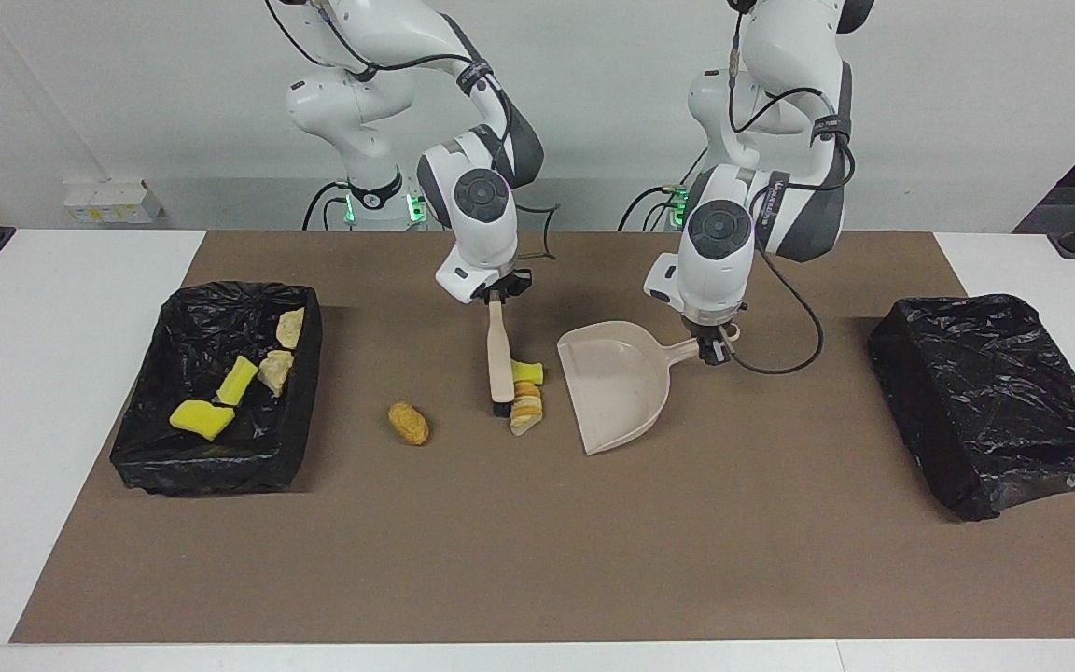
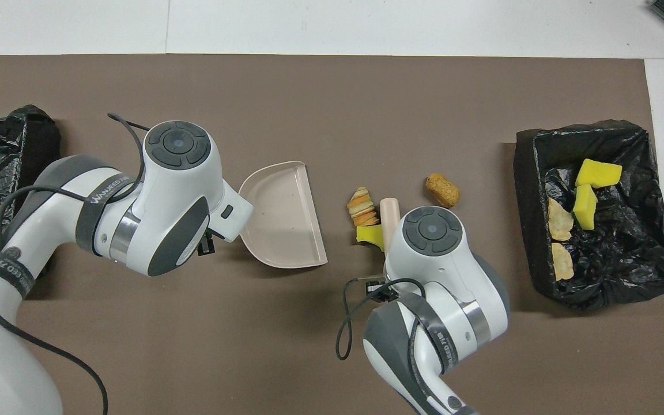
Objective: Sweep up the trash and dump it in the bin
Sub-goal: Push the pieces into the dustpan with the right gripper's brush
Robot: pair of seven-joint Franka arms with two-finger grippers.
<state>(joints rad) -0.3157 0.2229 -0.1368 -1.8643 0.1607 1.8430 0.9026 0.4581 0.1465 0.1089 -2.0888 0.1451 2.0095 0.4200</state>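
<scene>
Brown mat mid-table: right gripper (image 1: 497,297) clamps beige wooden-handled brush (image 1: 500,359) vs yellow sponge chunk (image 1: 528,372) & ridged croissant bit (image 1: 526,409), left gripper (image 1: 714,349) pinching beige plastic dustpan (image 1: 614,387) mouth-on to catch.

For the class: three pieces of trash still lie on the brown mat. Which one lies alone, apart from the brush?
The golden-brown peanut, lying alone toward the open bin. The yellow sponge chunk and the striped croissant bit sit together against the brush.

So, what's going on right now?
Right tool holds brush against two scraps. Left tool holds dustpan handle. Peanut loose; four pieces in bin.
</scene>
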